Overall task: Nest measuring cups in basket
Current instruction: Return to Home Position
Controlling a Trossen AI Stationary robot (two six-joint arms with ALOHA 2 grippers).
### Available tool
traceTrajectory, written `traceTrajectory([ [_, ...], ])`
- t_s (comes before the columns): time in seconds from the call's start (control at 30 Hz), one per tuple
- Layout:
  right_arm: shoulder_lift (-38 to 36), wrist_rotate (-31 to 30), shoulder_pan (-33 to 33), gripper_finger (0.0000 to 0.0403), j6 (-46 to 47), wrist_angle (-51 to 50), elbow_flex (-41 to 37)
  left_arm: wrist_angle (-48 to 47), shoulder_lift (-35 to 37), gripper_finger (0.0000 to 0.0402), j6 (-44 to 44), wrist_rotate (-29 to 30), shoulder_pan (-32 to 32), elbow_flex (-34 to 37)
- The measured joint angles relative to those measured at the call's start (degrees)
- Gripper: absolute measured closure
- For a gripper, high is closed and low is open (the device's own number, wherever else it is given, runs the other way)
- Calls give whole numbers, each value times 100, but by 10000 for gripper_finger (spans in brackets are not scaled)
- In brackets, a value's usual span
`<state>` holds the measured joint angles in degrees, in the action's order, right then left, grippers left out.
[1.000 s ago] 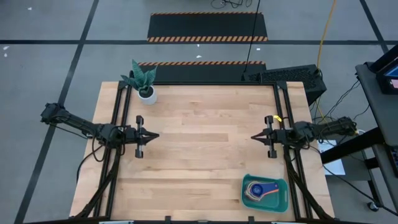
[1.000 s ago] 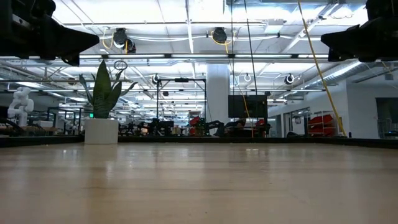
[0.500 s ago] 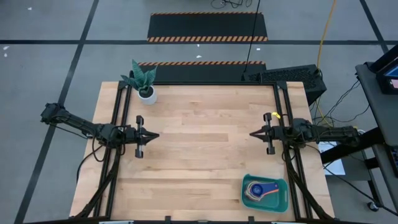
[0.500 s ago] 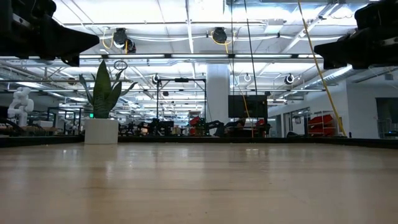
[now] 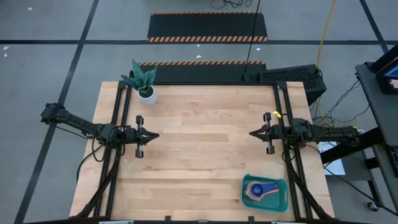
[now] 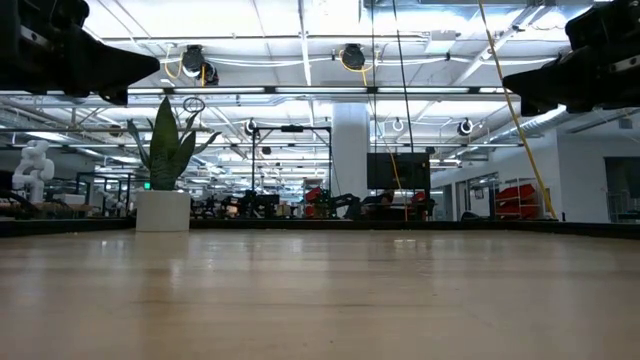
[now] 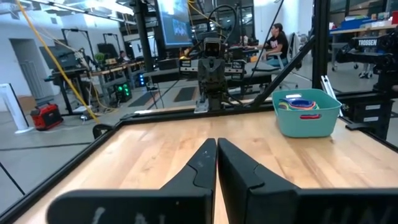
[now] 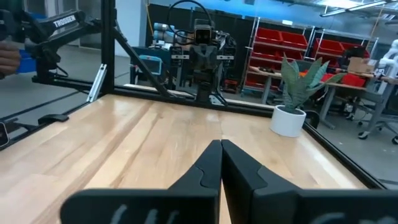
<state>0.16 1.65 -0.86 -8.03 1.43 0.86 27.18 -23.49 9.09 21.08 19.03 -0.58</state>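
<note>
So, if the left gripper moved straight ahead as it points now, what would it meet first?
Probably the right gripper, facing the left gripper across the table; the basket sits off that line.

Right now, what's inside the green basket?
In the basket sit the measuring cups, stacked inside each other, with blue and orange handles showing. The top cups hide the ones underneath, so I can't count them.
</note>
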Motion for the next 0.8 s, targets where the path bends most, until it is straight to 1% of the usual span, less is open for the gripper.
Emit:
traceTrajectory([
  [0.2, 4, -11, 0, 403, 13, -20, 0, -48, 0, 383, 169, 11, 0, 0],
  [0.33, 4, -10, 0, 403, 192, 22, 0, -4, 34, 383, 296, 7, -27, -1],
  [0.57, 4, -6, 0, 403, 135, 47, 0, -374, 467, 383, 415, -13, -370, -4],
  [0.63, 4, -5, 0, 403, 136, 50, 0, -577, 622, 383, 364, -156, -476, -4],
  [0.8, 4, -4, 0, 403, 135, 59, 0, -964, 1069, 383, 18, -921, -567, -4],
])
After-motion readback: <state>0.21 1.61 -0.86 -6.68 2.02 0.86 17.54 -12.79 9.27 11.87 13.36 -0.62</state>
